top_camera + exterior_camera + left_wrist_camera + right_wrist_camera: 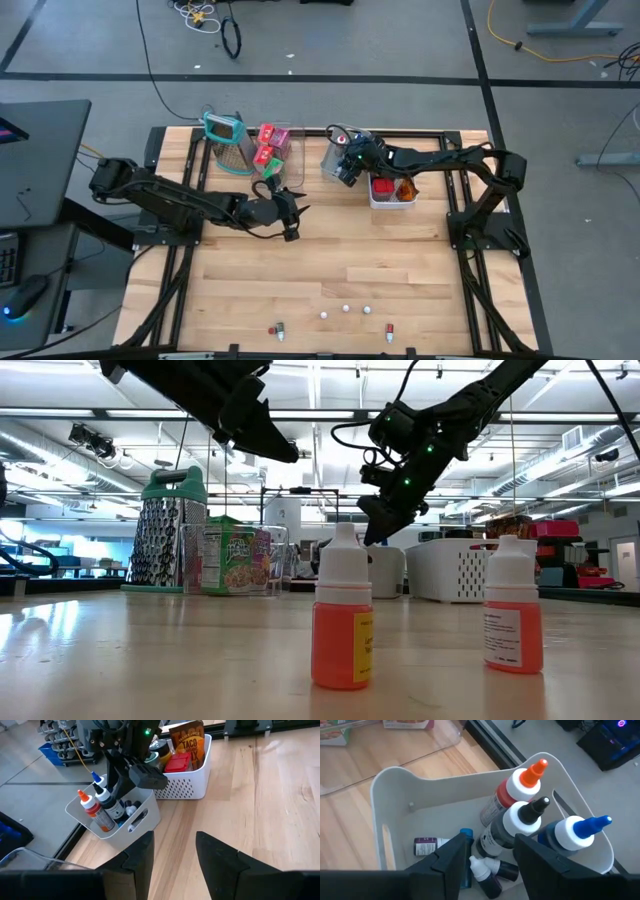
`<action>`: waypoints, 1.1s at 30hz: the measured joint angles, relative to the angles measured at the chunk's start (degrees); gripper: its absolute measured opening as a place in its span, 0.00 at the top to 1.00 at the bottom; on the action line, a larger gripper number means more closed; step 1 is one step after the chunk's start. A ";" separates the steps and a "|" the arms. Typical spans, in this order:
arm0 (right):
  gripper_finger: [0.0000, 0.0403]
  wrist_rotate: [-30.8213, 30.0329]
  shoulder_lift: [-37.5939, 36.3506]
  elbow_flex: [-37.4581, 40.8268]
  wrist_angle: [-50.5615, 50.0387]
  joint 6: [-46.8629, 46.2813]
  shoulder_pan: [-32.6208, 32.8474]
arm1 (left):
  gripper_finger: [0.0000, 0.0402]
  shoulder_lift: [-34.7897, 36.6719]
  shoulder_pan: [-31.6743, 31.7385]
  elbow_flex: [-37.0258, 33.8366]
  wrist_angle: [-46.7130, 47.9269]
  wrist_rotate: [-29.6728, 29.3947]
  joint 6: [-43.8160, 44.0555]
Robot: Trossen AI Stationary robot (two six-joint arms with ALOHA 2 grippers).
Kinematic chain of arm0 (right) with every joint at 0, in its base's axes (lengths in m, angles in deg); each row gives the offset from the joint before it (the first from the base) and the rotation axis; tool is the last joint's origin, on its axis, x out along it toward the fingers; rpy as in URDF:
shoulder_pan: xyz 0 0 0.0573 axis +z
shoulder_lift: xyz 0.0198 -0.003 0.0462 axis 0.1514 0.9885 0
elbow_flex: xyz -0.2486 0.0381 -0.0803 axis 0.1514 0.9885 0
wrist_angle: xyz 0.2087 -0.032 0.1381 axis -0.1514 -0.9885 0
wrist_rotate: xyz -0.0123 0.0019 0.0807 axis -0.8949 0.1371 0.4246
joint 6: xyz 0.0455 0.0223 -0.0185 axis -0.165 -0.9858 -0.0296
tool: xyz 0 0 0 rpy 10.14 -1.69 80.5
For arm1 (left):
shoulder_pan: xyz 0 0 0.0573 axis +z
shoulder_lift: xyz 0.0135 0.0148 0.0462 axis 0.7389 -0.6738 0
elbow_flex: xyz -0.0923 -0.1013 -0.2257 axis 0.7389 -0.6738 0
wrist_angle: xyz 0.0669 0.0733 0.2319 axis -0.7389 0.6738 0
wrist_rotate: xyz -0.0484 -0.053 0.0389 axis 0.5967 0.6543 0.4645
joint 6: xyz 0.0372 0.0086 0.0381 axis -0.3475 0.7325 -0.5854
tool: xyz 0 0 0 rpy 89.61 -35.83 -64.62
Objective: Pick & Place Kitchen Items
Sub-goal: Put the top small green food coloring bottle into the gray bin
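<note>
My right gripper hangs open and empty over the grey bin, at the table's far middle. The bin holds three tall bottles with an orange, a black and a blue cap, and several little dark bottles lying on its floor. My left gripper is open and empty above the table, just left of the grey bin. Two small white-capped bottles of orange liquid stand near the table's near edge, beside tiny white bits.
A white bin with a red box and a taco packet stands right of the grey bin. A clear bin of red and pink packets and a teal-framed grater stand at the far left. The table's middle is bare wood.
</note>
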 joint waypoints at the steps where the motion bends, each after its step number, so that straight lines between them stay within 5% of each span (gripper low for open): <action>1: 0.56 0.01 0.00 0.00 0.01 0.01 0.00 | 0.62 0.00 0.00 0.00 0.00 0.02 0.00; 16: 0.56 0.48 0.00 0.00 0.04 -0.82 0.02 | 0.62 -0.02 0.00 0.00 0.00 0.04 0.00; 25: 0.56 12.56 0.00 0.00 0.47 1.92 0.12 | 0.62 -0.02 0.00 0.00 0.02 0.04 0.00; 33: 0.56 13.38 0.00 0.00 7.00 4.95 2.36 | 0.62 -0.02 0.00 0.00 0.02 0.04 0.00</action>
